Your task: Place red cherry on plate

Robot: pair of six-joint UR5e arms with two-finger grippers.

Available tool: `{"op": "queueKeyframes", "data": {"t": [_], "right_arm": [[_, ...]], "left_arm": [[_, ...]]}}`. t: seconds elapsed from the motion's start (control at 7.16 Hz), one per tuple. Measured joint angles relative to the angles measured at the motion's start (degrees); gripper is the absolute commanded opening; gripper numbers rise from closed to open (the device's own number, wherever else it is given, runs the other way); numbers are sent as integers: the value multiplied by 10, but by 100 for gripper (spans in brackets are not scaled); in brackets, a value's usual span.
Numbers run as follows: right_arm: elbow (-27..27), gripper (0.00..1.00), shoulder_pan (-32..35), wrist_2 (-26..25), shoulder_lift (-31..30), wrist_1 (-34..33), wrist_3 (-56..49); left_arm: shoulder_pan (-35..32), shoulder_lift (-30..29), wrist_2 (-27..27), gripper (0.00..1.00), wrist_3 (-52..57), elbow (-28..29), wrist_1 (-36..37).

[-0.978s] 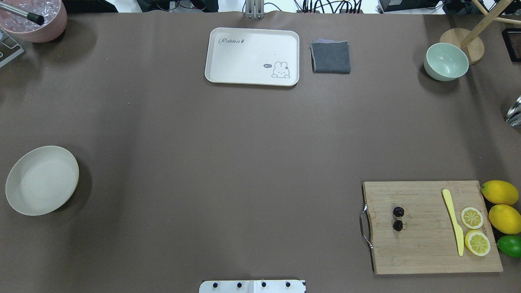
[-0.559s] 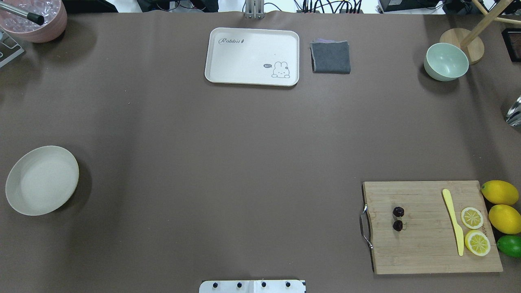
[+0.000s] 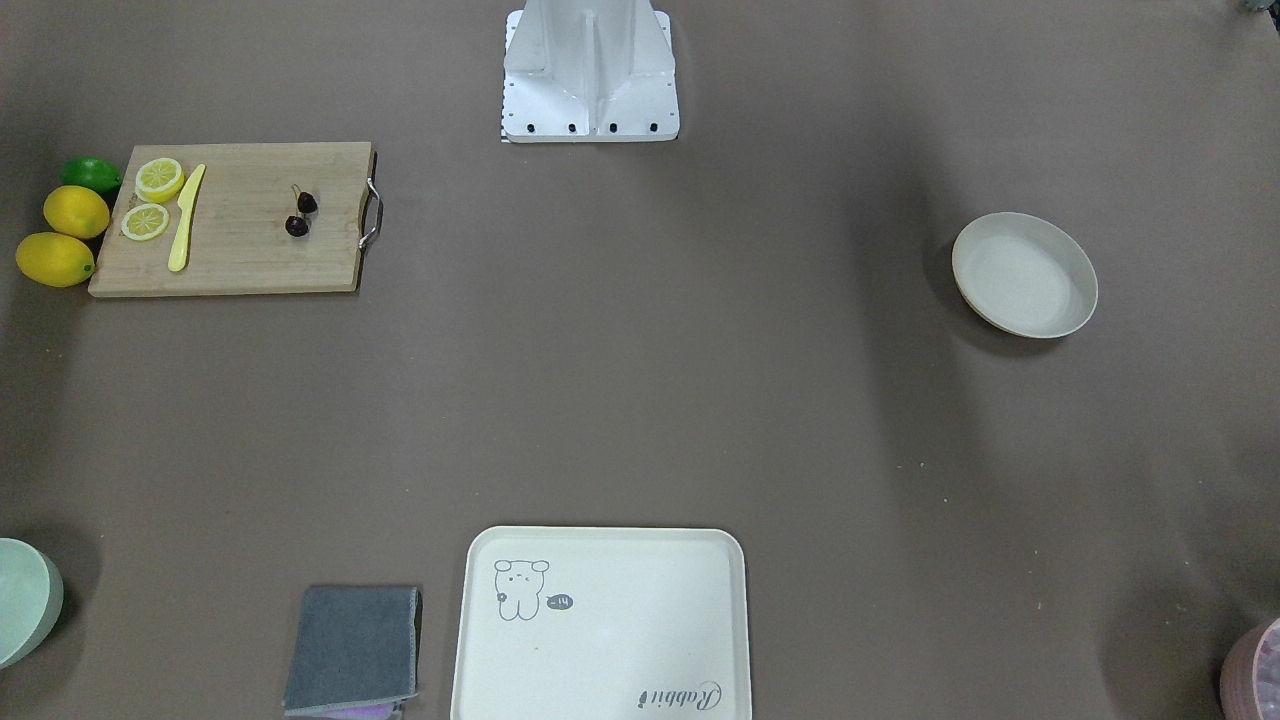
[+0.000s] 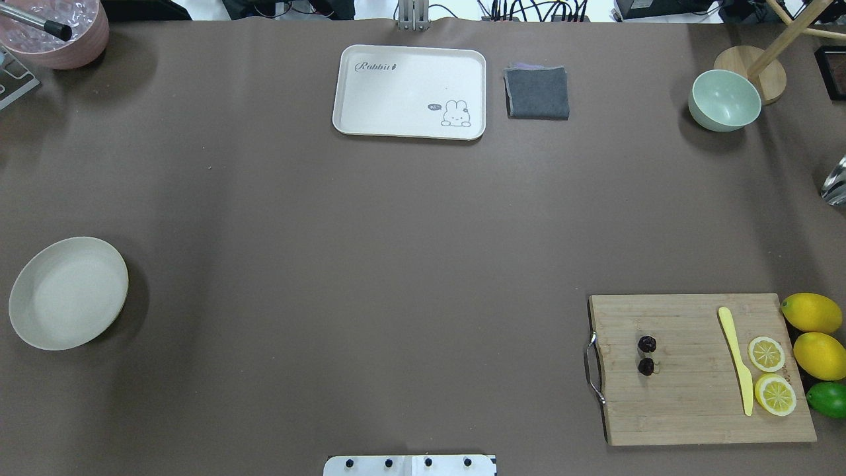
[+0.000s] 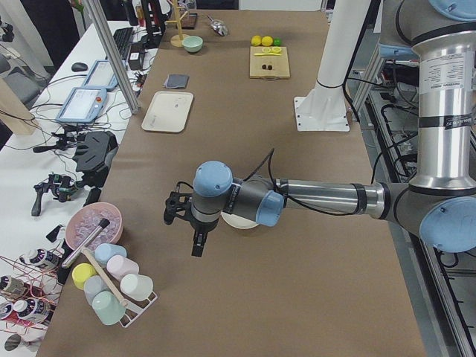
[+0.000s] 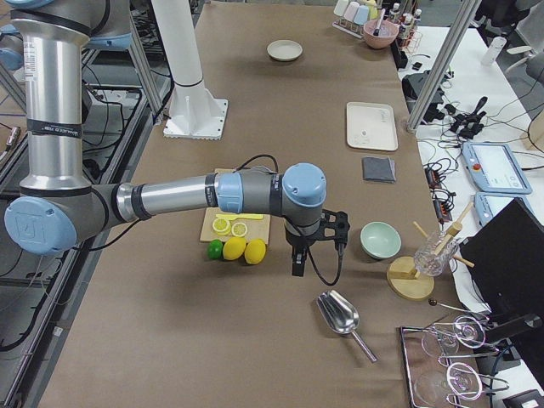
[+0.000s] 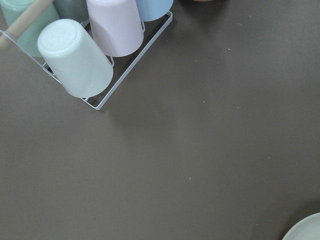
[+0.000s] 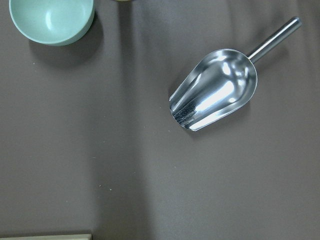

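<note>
The red cherry (image 4: 646, 355) (image 3: 300, 213), two tiny dark fruits on thin stems, lies near the handle end of a wooden cutting board (image 4: 694, 403) (image 3: 240, 262). Far across the table sits the plate (image 4: 66, 294) (image 3: 1022, 275), round, cream-white and with nothing in it. My left gripper (image 5: 196, 245) hangs beside the plate (image 5: 239, 222), toward the table's end; my right gripper (image 6: 297, 263) hangs beyond the lemons, away from the cherry. Both show only in the side views, and both are open.
On the board lie a yellow knife (image 4: 737, 367) and lemon slices (image 4: 767, 354); whole lemons (image 4: 811, 312) and a lime (image 4: 827, 398) sit beside it. A rabbit tray (image 4: 410, 92), grey cloth (image 4: 537, 92), green bowl (image 4: 724, 100), metal scoop (image 8: 215, 90) and cup rack (image 7: 95, 55) are around.
</note>
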Motion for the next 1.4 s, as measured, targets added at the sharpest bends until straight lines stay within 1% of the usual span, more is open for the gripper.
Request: {"op": "queueKeyframes", "data": {"t": [1.12,1.4], "right_arm": [[-4,100,0,1,6,-1,1],[-3,100,0,0,9,-1,11]], "left_arm": [[10,-1,-5,98,0,-1,-1],[23,-5,-25,98,1,-7,-20]]}}
